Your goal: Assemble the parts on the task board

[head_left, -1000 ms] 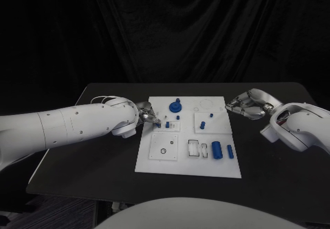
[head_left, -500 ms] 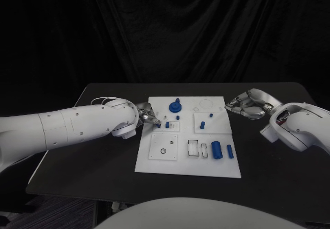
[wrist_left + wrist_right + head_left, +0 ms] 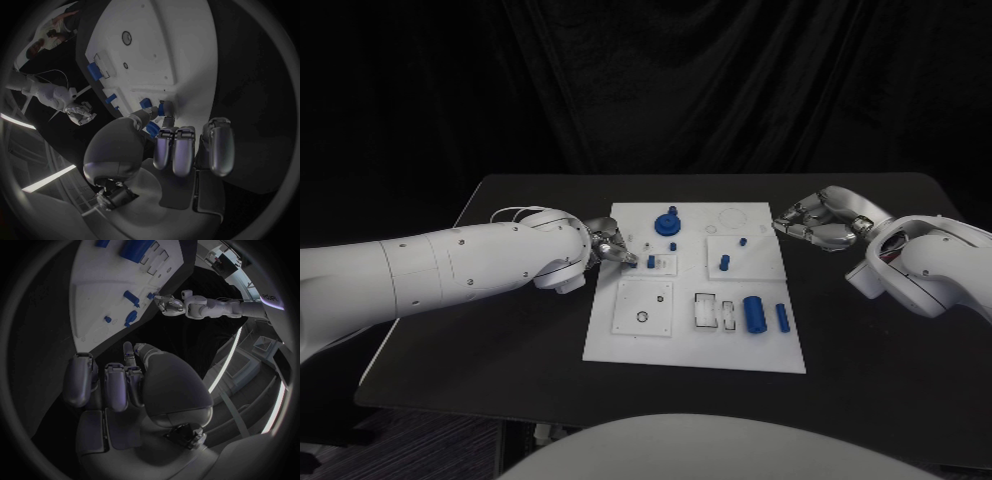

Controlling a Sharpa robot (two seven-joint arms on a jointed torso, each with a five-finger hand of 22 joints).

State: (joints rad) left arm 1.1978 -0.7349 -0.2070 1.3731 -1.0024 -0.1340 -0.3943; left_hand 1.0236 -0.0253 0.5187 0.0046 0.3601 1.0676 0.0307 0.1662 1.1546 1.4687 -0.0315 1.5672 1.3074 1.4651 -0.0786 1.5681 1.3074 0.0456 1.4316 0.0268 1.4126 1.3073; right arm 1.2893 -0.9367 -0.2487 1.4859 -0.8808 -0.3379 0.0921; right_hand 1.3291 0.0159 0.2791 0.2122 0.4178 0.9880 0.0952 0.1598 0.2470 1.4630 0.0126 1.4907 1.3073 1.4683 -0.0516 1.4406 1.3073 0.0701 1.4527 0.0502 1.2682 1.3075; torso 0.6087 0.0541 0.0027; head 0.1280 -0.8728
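White and flat, the rectangular task board (image 3: 697,345) is lying in the middle of the matte black table (image 3: 473,340), its smooth surface broken by raised square plates and shallow cut-out slots. Small blue parts are sitting across it: a round gear-like knob (image 3: 668,222) near the far edge, a short upright peg (image 3: 726,263) on a square plate to the right of centre, a thick cylinder (image 3: 753,313) lying on its side toward the near right, and a slimmer bar (image 3: 782,318) just beside it.

At the board's left edge, the left hand (image 3: 612,247), silver and glossy on its rounded white arm, is reaching over a small plate. In the left wrist view its fingertips (image 3: 167,109) are pinching a small blue part (image 3: 148,103) above the board, while the other fingers are curling in close together.

Off the board's far right corner, the right hand (image 3: 816,222) is hovering over the table, apart from the board. In the right wrist view its metal fingers (image 3: 115,385) are folding in against the palm with nothing in them.
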